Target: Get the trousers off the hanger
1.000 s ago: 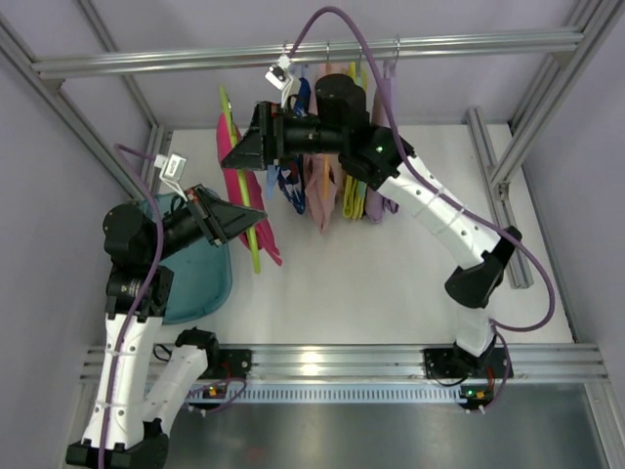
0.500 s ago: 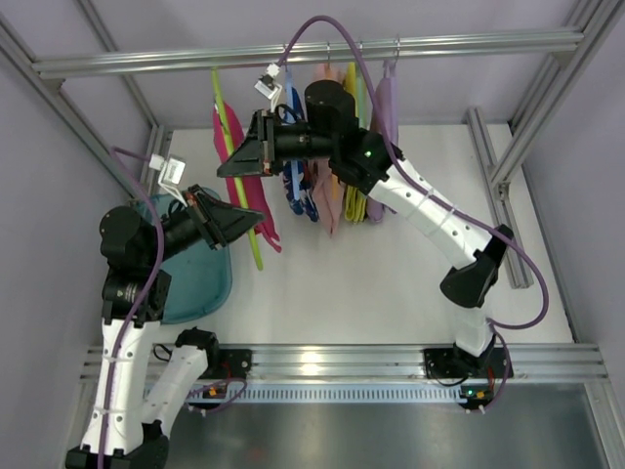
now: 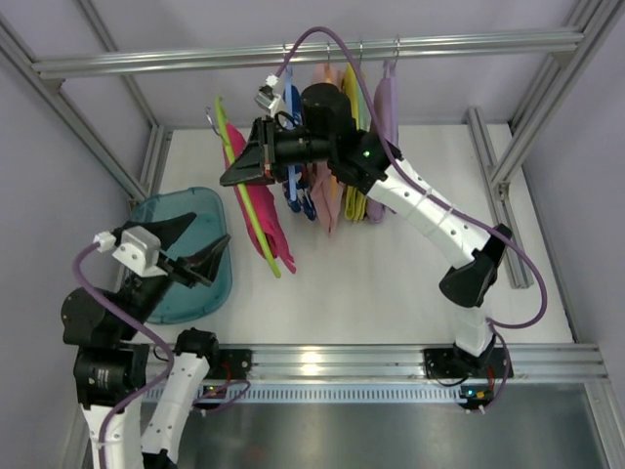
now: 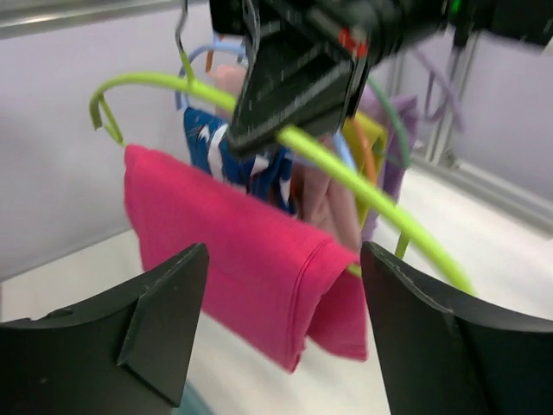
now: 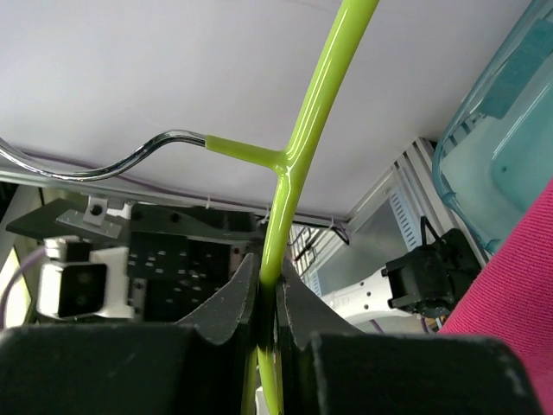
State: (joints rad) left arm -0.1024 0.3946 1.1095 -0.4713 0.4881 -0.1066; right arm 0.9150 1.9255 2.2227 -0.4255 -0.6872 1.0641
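**Right gripper (image 3: 232,174) pinched on the hanger (image 3: 256,227); left gripper (image 3: 207,237) spread wide, facing the trousers (image 3: 262,210)**

The right arm reaches across from its base to the far left of the table. Its wrist view shows both fingers closed tight on the lime-green stem just below the fork where the metal hook (image 5: 104,167) joins. It holds the hanger out in the air, apart from the other garments hanging on the rail (image 3: 439,44).

The left gripper hangs over the teal bin (image 3: 195,200) with its fingers well apart and nothing between them. It is the free arm. From it the trousers lie ahead and a little to the right, away from the robot, with a clear gap between.

The trousers are folded over the hanger's lower bar and hang as a magenta sheet. In the left wrist view they fill the space between the two black fingers (image 4: 160,328) without touching either.

From above, the hanger's long axis runs on a diagonal, with the hook at the far left and the other end nearer the robot and to the right. The cloth lies along that line. The left gripper therefore faces the broad side of the cloth, not its end.

My judgement is that the coming move depends on this. The left fingers must go forward to close on the hanging fold, then draw it off across the bar toward the bin. The right gripper meanwhile keeps the hanger fixed. A pull along the bar's length would likely only slide the cloth against the hanger's curved end (image 4: 99,108).
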